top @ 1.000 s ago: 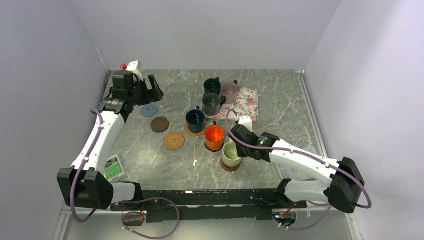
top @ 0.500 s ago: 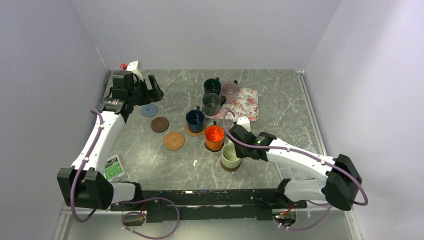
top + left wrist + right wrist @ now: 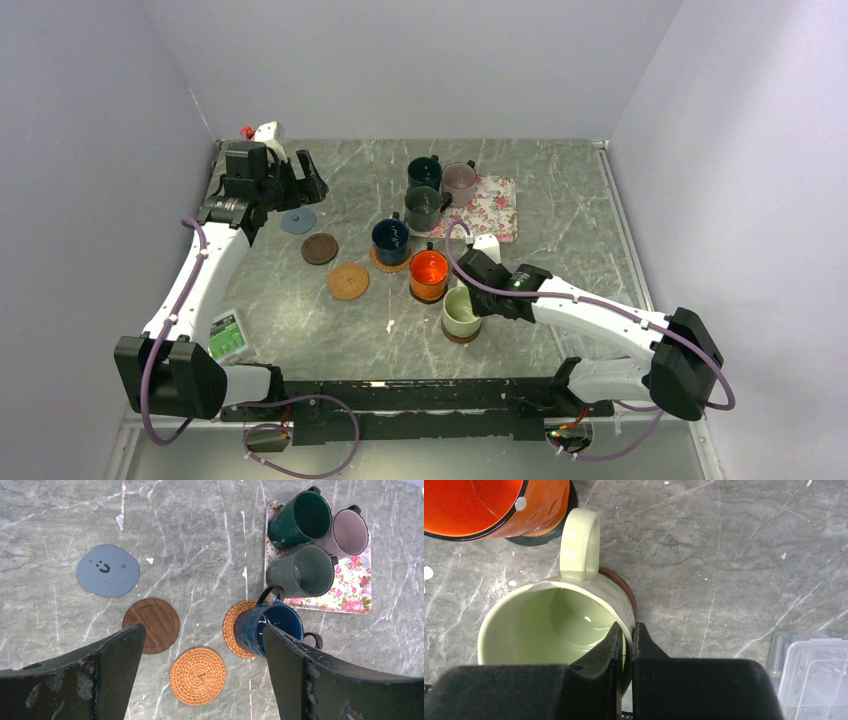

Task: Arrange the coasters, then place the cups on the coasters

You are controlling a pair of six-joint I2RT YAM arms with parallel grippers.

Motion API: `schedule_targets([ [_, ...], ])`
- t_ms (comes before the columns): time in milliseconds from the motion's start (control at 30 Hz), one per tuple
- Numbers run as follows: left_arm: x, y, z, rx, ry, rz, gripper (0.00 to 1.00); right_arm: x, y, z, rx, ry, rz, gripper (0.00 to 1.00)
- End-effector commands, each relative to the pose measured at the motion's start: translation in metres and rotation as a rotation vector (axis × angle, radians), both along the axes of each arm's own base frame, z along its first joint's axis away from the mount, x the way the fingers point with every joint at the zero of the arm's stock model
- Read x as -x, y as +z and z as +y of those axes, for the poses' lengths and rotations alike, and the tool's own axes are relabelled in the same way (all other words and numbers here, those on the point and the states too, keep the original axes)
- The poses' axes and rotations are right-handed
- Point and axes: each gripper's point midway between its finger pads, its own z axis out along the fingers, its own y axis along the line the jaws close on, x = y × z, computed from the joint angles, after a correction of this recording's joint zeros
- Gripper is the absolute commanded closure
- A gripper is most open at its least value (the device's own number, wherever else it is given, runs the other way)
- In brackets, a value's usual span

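The cream cup (image 3: 461, 312) stands on a dark brown coaster (image 3: 626, 587), and my right gripper (image 3: 625, 630) is shut on its rim, one finger inside and one outside. Beside it the orange cup (image 3: 428, 272) sits on a black coaster (image 3: 540, 537), and the navy cup (image 3: 276, 627) on a tan woven coaster (image 3: 232, 630). Three coasters lie bare: tan woven (image 3: 198, 675), dark brown (image 3: 155, 622) and grey-blue (image 3: 108, 570). The dark green (image 3: 301, 517), mauve (image 3: 349, 531) and dark grey (image 3: 301, 571) cups stand on the floral mat (image 3: 357, 595). My left gripper (image 3: 202, 630) hangs open high above the coasters.
A green-and-white packet (image 3: 227, 335) lies near the left front edge. A clear plastic box (image 3: 811, 675) sits to the right of the cream cup. A small red-and-white part of my left gripper shows in the back left corner. Walls close in the table on three sides.
The right arm has stayed almost in place while keeping its grip on the cream cup, which has barely moved. The left arm has stayed in place.
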Motion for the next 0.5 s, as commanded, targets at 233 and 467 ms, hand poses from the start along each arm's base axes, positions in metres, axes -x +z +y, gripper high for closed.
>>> schedule_targets([
  [233, -0.0017, 0.0143, -0.0033, 0.009, -0.01, -0.056, 0.06, -0.0076, 0.0065, 0.0086, -0.047, -0.022, -0.044, 1.0],
  [467, -0.0015, 0.0139, -0.0034, 0.008, -0.011, -0.055, 0.06, -0.0077, 0.0053, 0.0071, -0.04, -0.024, -0.046, 1.0],
])
